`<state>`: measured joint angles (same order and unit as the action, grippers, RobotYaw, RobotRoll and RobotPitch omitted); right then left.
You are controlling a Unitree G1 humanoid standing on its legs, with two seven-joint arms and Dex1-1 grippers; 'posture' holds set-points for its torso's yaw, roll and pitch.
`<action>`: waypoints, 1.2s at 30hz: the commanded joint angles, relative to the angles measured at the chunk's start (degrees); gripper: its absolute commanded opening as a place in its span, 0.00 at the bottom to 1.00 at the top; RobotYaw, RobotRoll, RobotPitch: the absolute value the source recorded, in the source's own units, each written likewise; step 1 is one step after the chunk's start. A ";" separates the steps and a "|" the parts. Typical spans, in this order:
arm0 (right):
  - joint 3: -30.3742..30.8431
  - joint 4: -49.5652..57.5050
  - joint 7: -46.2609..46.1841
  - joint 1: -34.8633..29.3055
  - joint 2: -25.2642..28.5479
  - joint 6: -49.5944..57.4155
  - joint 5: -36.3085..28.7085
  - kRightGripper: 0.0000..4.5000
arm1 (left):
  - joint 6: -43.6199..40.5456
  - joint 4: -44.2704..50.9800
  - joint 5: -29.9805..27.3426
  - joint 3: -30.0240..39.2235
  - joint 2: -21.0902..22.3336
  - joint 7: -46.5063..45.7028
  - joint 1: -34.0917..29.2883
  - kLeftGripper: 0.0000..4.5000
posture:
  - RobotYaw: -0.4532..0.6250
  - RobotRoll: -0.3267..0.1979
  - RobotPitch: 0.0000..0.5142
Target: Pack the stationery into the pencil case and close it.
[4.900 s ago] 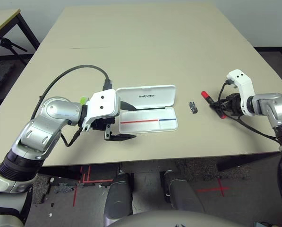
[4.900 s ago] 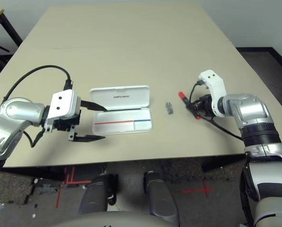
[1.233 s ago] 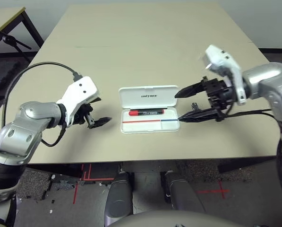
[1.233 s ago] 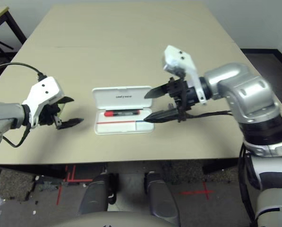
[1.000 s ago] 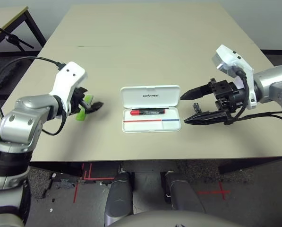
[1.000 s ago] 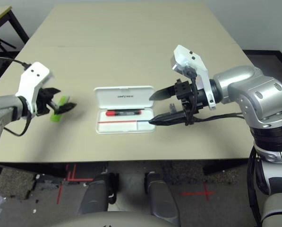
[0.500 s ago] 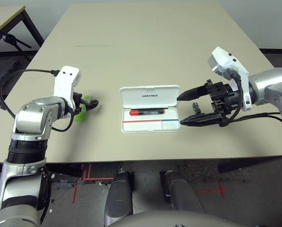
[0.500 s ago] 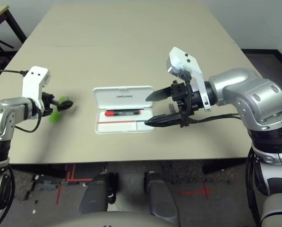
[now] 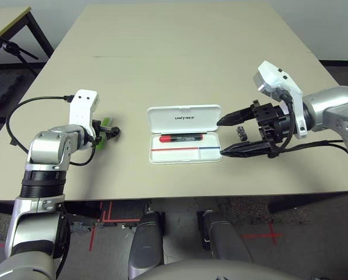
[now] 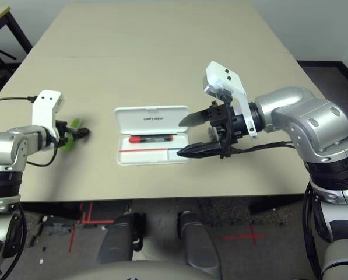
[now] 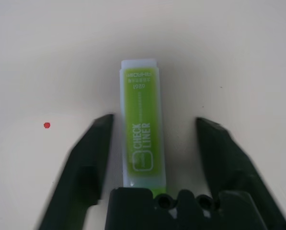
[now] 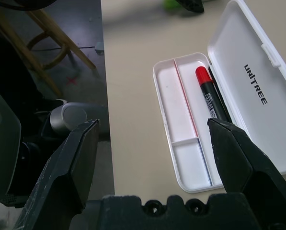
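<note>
Already part-packed: the white hard-plastic hinged pencil case (image 9: 184, 133) lay open on the beige desk (image 9: 179, 52), lid flat on the far side, so the tray could take things from above.
Marker: the black marker with a red cap (image 12: 210, 96) lay in the tray's rear channel, long axis along the case's length, cap toward the robot's left.
Right gripper: the right gripper (image 9: 225, 136) hung with its fingers spread and empty, tips just beside the case's right end; seemingly parked there to go for the clip.
Clip: the tiny grey-black metal clip (image 9: 241, 131) lay on the desk between the right gripper's two fingers as seen from the head, not touched; its heading was too small to read.
Left gripper: the left gripper (image 11: 152, 139) was open astride the lime-green flat stick (image 11: 140, 135), one finger on each side with a gap on both, a stance that looked set for a pinch across the narrow width.
Stick axis: it ran along the left gripper's fingers, pale end pointing away from the wrist, well apart from the case.
Left to do: stick and clip in, lid shut.
</note>
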<state>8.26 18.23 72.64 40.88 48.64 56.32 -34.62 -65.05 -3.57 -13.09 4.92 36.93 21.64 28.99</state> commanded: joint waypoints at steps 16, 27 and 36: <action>2.23 0.21 -0.91 -0.46 0.46 -2.69 0.79 1.00 | 24.70 8.06 -0.67 -6.04 17.96 26.71 -10.86 0.24 | 0.43 0.62 0.27; 4.13 -1.40 -0.10 -0.44 1.38 -4.55 2.72 1.00 | 35.69 20.05 -6.38 -4.29 25.20 45.02 -16.37 0.24 | 0.44 0.62 0.28; 5.56 -2.47 -0.16 -1.49 2.96 -6.21 5.11 1.00 | 31.56 26.35 -4.97 -12.74 20.52 44.12 -6.70 0.24 | 0.41 0.62 0.26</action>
<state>12.92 15.71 72.39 40.02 51.05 50.75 -30.46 -32.18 21.51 -18.60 -5.71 58.18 65.92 21.63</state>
